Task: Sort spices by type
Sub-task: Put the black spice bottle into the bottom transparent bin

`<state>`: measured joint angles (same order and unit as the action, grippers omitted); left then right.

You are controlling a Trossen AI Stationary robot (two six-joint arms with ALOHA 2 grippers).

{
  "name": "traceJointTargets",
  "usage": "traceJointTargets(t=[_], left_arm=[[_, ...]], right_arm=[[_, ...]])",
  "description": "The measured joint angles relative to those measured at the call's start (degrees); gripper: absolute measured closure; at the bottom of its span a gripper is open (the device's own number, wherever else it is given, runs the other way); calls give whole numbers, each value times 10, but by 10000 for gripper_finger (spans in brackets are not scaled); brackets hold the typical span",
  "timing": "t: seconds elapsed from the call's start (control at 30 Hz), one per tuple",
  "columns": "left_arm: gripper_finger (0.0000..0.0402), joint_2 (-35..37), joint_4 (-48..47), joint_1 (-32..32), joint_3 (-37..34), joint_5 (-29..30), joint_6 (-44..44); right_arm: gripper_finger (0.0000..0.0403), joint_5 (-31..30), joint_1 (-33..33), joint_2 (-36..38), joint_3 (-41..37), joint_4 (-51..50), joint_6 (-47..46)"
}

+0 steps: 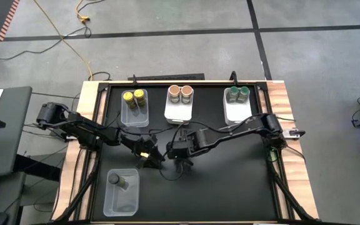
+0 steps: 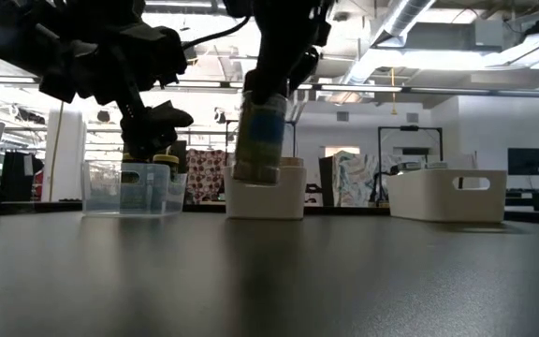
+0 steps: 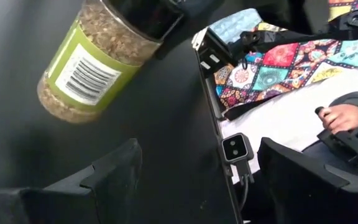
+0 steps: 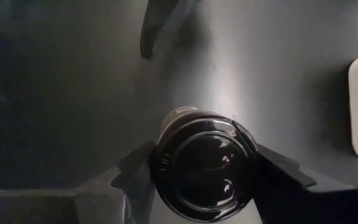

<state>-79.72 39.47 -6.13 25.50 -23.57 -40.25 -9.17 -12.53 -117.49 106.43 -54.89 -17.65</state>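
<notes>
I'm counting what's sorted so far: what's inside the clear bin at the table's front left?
One dark-topped spice jar stands in the clear bin; the rest of its floor looks bare.

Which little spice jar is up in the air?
The dark-capped, green-labelled spice jar, gripped by the right gripper above the black table. The other jars sit inside bins.

Held spice jar (image 3: 98, 62) cap cut off; label text unreadable.

Eight spice jars are counted: two yellow-topped (image 1: 134, 96), two tan-topped (image 1: 180, 93), two green-topped (image 1: 239, 94), two dark-topped (image 1: 115, 179); four bins (image 1: 121, 203) are counted
</notes>
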Motion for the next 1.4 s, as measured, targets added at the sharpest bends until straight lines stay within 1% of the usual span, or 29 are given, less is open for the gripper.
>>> traceJointTargets(t=[0.1,0.2,0.37,1.0,1.4], left_arm=[[93,0,-1,0,0,0,0],[93,0,-1,0,0,0,0],[93,0,-1,-1,0,0,-1],[93,0,-1,-1,0,0,-3],[93,0,-1,-1,0,0,-3]], right_arm=[[161,0,0,0,0,14,-33],[161,0,0,-10,-6,30,-33],[161,1,0,-31,-14,15,-30],[161,3,0,-38,-26,6,-45],[118,3,0,-37,-26,1,-44]])
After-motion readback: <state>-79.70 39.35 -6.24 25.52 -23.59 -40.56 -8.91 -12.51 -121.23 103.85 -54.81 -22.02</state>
